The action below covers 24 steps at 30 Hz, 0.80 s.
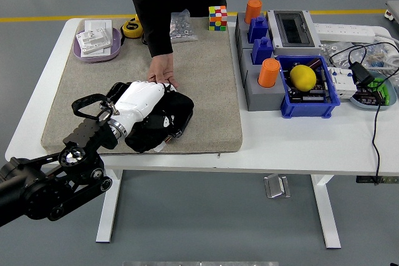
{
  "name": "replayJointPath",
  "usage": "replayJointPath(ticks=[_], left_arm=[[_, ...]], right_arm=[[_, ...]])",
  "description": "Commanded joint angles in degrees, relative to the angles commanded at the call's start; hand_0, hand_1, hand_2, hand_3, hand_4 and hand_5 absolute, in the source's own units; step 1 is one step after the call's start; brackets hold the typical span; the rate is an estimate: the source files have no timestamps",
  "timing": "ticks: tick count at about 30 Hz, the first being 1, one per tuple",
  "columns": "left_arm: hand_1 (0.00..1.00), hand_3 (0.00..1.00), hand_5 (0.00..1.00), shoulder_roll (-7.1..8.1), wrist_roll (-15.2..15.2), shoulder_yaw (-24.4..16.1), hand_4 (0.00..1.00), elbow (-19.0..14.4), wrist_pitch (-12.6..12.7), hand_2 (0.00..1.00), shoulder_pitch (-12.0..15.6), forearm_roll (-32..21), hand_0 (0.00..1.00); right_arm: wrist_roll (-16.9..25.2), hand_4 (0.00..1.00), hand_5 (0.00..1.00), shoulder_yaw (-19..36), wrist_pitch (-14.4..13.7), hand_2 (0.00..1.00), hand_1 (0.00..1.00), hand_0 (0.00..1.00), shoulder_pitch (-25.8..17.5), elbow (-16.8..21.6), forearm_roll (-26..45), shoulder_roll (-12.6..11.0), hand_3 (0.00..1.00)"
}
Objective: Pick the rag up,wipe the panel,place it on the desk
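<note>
A black rag (pixel 169 121) lies bunched on the beige panel (pixel 209 73) near its front edge. My left hand (pixel 149 105), with its white back, lies on top of the rag with the fingers curled into the cloth. The black left arm (pixel 56 179) comes in from the lower left corner. A person stands at the far side; the person's hand (pixel 162 76) rests on the panel just beyond my hand, touching or almost touching it. My right arm is out of the picture.
A purple dish (pixel 96 45) with white parts and a yellow tape measure (pixel 131 27) sit at the back left. A colour cube (pixel 217 17) stands on the panel's far edge. Grey blocks with orange cylinders (pixel 269 72), a blue bin (pixel 308 88) with a yellow ball and cables fill the right.
</note>
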Motion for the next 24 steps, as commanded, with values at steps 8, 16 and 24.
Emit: replayJointPath(ticks=[8,16,24], left_arm=[[0.199,0.388,0.002,0.87,-0.3,-1.0,0.331,2.2,0.2,0.496,0.3,1.2,0.207],[0.2,0.388,0.002,0.97,-0.6,-1.4,0.332,4.1,0.8,0.495,0.8,1.0,0.208],[0.198,0.387,0.002,1.57,-0.7,-1.8,0.332,6.0,1.2,0.494,1.1,1.0,0.207]], right_arm=[[0.0,0.977,0.53,0.1,0.0,0.665,0.607,0.717,0.0,0.0,0.0,0.1,0.579],[0.0,0.977,0.53,0.1,-0.1,0.665,0.607,0.716,-0.2,0.0,0.0,0.2,0.579],[0.0,0.977,0.53,0.3,-0.1,0.665,0.607,0.717,-0.3,0.0,-0.2,0.4,0.579]])
